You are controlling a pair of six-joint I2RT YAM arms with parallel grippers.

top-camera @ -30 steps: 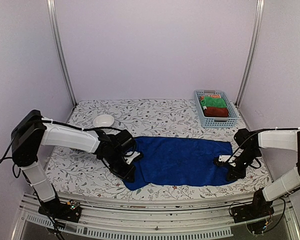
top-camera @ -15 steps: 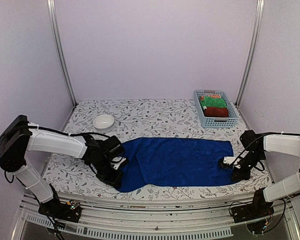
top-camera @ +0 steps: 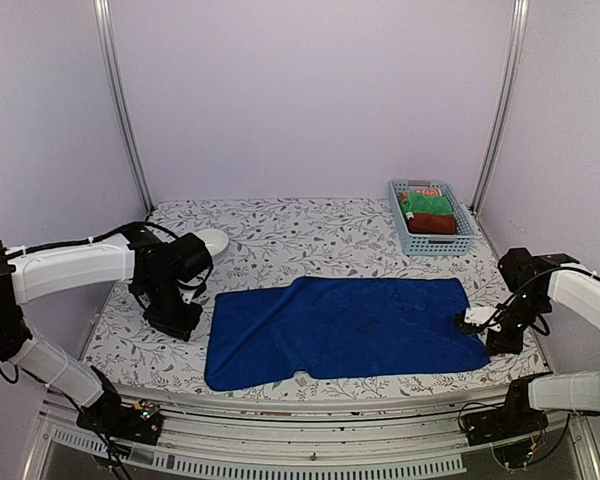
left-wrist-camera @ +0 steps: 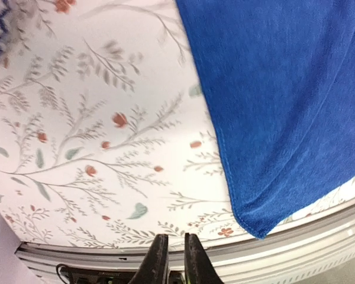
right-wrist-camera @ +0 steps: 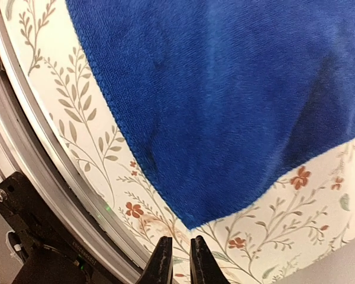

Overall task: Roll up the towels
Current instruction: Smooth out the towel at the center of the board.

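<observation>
left gripper [left-wrist-camera: 173, 248] just off the cloth's left edge, fingers pinched together on nothing. blue towel [top-camera: 345, 325] spread flat on the table [top-camera: 280, 235]. red towel [top-camera: 432, 224] in the basket [top-camera: 425, 247] at the back. right gripper [right-wrist-camera: 178, 248] by the blue corner, clenched, empty too.

We see a light blue slatted plastic basket [top-camera: 468, 225] on the white floral-printed tabletop [top-camera: 310, 225]. Inside it lie a bright green cloth [top-camera: 427, 204] and an orange patterned cloth [top-camera: 420, 189]. Well left of the basket sits a small white bowl [top-camera: 215, 238].
</observation>
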